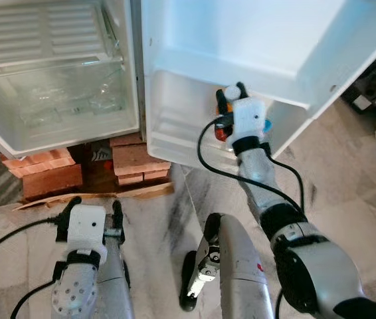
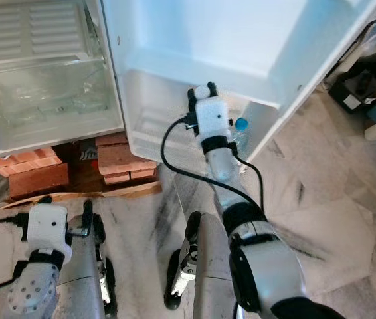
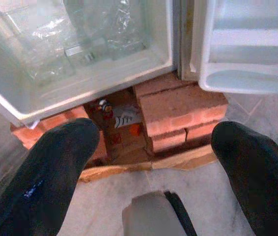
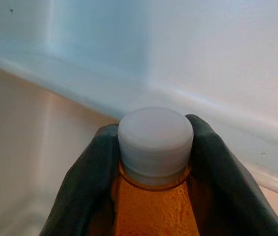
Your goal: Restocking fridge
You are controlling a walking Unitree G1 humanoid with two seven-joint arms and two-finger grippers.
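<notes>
**Orange bottle held at the fridge door shelf**

The right gripper [image 1: 231,100] reaches into the lower shelf of the open fridge door [image 1: 254,40]. Its jaws are closed on a bottle [image 4: 153,206] of orange liquid, gripping it just below the white cap [image 4: 155,137], one black finger on each side. From the head camera the bottle shows as a patch of orange beside the gripper, low in the door shelf [image 1: 175,126]. A second bottle with a blue cap [image 2: 241,124] stands in the same shelf, just beside the right wrist.

The left gripper [image 3: 153,162] hangs low over the floor [image 1: 161,219] in front of the fridge [image 1: 55,126], jaws wide apart and holding nothing. The fridge rests on red bricks [image 3: 178,108], with a clear crisper drawer [image 1: 62,100] in its bottom.
</notes>
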